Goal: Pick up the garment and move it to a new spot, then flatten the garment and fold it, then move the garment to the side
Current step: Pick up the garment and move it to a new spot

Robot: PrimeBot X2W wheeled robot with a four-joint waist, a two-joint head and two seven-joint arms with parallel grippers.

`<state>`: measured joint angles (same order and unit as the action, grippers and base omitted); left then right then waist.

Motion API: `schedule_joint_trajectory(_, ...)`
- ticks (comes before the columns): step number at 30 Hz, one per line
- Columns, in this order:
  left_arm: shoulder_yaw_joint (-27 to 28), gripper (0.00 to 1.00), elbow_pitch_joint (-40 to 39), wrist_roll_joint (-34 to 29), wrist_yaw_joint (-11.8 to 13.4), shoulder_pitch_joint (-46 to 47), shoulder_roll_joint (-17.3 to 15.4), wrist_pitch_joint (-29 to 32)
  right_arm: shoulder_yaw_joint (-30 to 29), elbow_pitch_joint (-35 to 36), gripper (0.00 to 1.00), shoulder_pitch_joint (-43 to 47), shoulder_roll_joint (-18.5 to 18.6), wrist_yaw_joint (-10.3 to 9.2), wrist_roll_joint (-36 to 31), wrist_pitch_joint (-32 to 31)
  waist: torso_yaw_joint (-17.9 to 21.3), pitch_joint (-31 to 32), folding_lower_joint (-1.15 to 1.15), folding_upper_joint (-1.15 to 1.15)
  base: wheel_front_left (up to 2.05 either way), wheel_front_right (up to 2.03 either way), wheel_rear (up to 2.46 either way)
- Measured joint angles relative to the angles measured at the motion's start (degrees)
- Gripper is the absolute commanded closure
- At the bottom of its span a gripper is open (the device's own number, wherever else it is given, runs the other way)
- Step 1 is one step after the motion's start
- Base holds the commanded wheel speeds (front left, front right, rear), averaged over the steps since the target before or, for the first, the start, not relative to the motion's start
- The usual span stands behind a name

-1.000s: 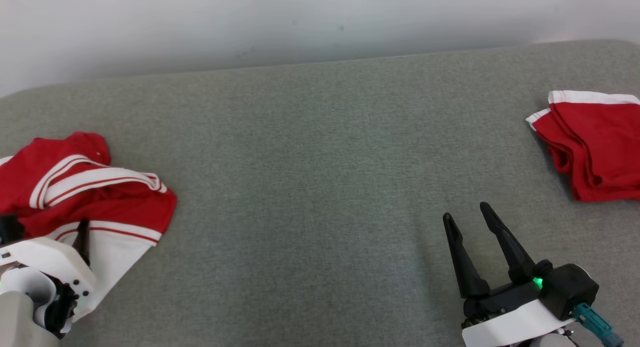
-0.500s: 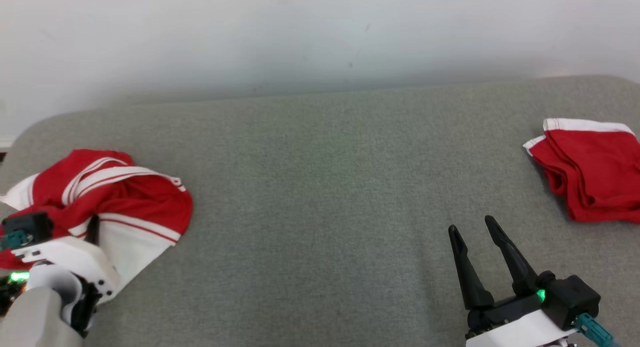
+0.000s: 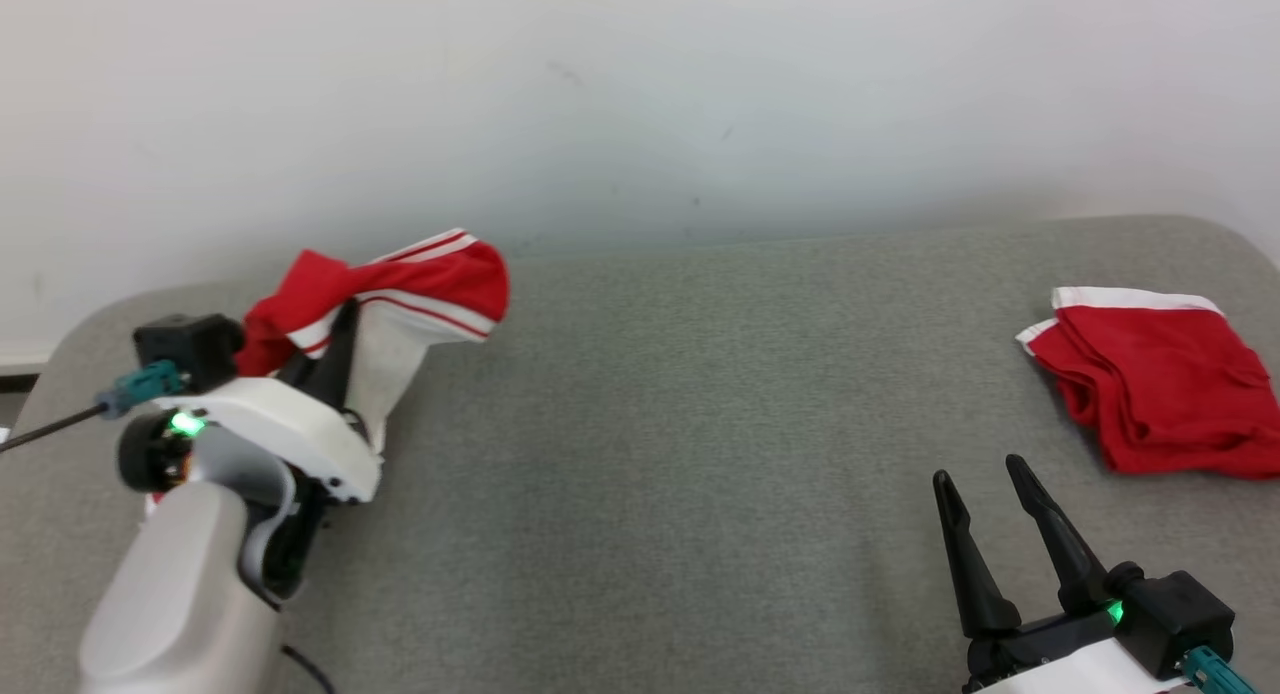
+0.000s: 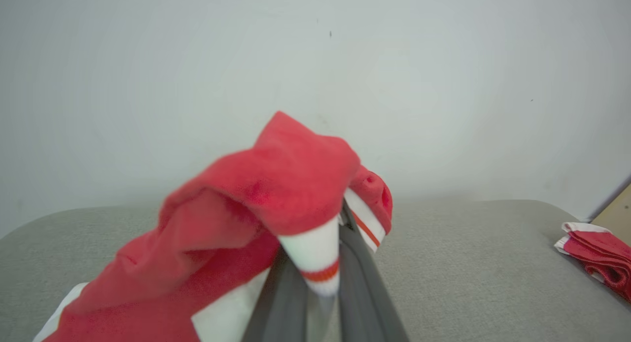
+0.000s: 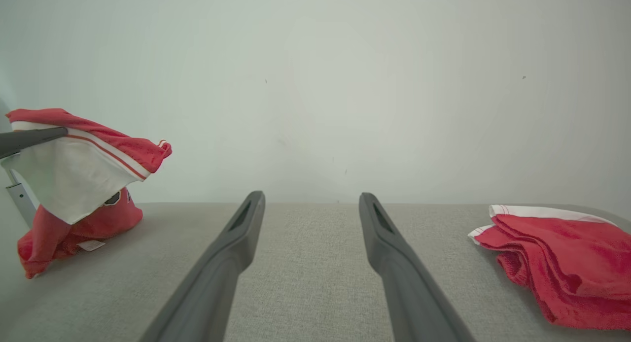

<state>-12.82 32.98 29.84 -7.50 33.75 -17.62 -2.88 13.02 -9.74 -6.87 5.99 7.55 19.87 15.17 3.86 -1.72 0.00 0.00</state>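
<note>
The garment [image 3: 420,279], red with white bands and thin red stripes, hangs bunched in the air over the left end of the grey padded surface [image 3: 700,424]. My left gripper [image 3: 345,316] is shut on it. In the left wrist view the cloth [image 4: 266,184] drapes over my dark fingers [image 4: 362,283] and hides their tips. The right wrist view has the garment [image 5: 84,169] at the far left, its lower end touching the surface. My right gripper [image 3: 978,472] is open and holds nothing, low at the front right, its fingers [image 5: 231,253] spread above bare surface.
A second red cloth with a white edge [image 3: 1150,384] lies folded at the right end of the surface; it also appears in the wrist views [image 5: 557,253]. A pale wall [image 3: 640,94] runs behind the surface. A thin cable sticks out left of my left wrist.
My left gripper has shut on the garment and raised it off the surface, up and away from me. The head view has tilted upward. The right gripper has kept open.
</note>
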Motion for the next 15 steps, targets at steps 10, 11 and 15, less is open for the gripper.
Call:
schedule_joint_trajectory(10,-3.9,1.00,-10.8,2.4,1.3,-4.3,8.0,1.2,0.2,-0.2,0.00,-0.1,1.8,0.00,0.3,0.0,6.0,1.1,0.00,0.00,0.00,0.00,0.00)
schedule_joint_trajectory(11,-4.4,1.00,-11.1,2.4,1.5,-4.8,8.8,0.9,0.3,-0.2,0.00,-0.3,1.9,-0.01,0.3,0.0,6.7,1.2,0.00,0.00,0.00,0.00,0.00)
schedule_joint_trajectory(15,-6.6,1.00,-10.8,1.8,2.4,-6.3,10.7,0.3,0.7,0.5,0.00,-1.4,2.1,0.00,0.3,0.0,9.5,1.2,0.00,0.00,0.00,0.00,0.00)
